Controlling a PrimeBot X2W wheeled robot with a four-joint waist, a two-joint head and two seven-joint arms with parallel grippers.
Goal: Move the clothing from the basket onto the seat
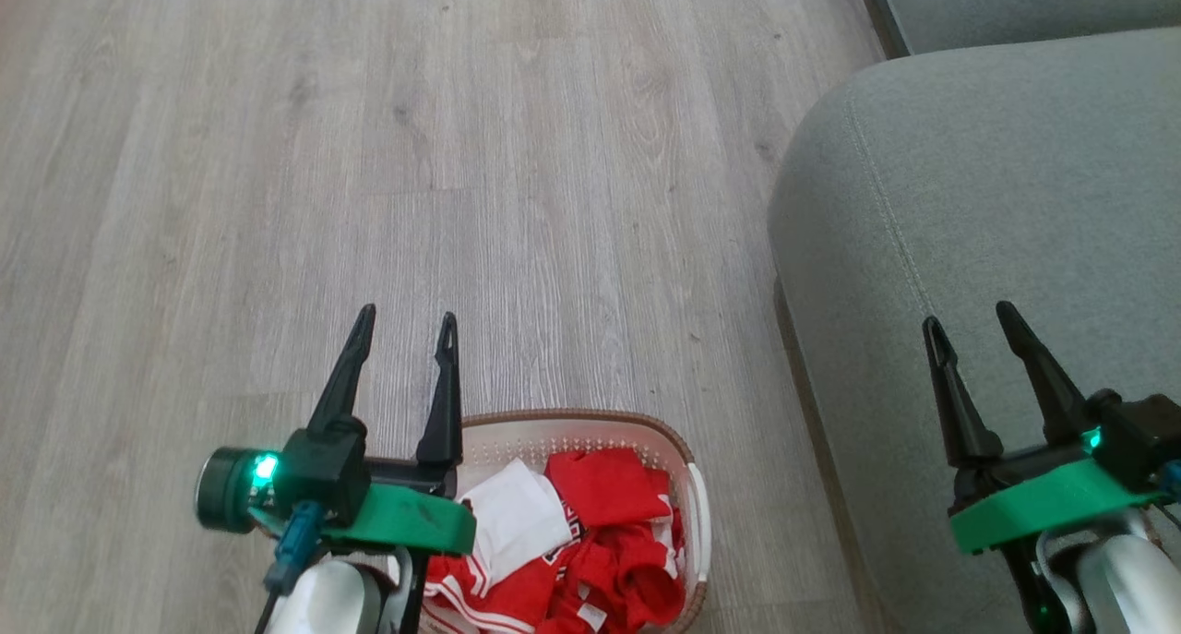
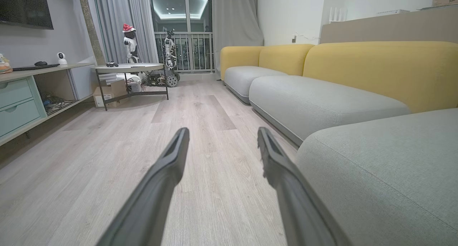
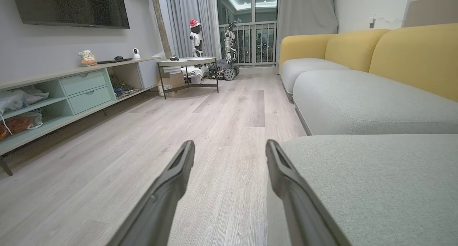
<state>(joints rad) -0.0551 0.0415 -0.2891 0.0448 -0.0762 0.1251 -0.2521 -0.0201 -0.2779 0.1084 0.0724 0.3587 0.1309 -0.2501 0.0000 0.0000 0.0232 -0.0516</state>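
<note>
The left pincer (image 1: pixel 408 314) stands wide and empty, its wrist hiding the left side of the basket (image 1: pixel 572 419), which the bottom edge cuts off. The clothing (image 1: pixel 600 523) lies inside, just right of that pincer. The right pincer (image 1: pixel 968 315), also wide, hovers over the seat (image 1: pixel 996 200). Pale plank floor (image 1: pixel 415 154) lies ahead of the left pincer.

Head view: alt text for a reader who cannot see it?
Red and white clothing fills a cream basket on a wood floor, beside a grey-green seat at right. The open left pincer hangs by the basket's left edge; the open right pincer is over the seat.
</note>
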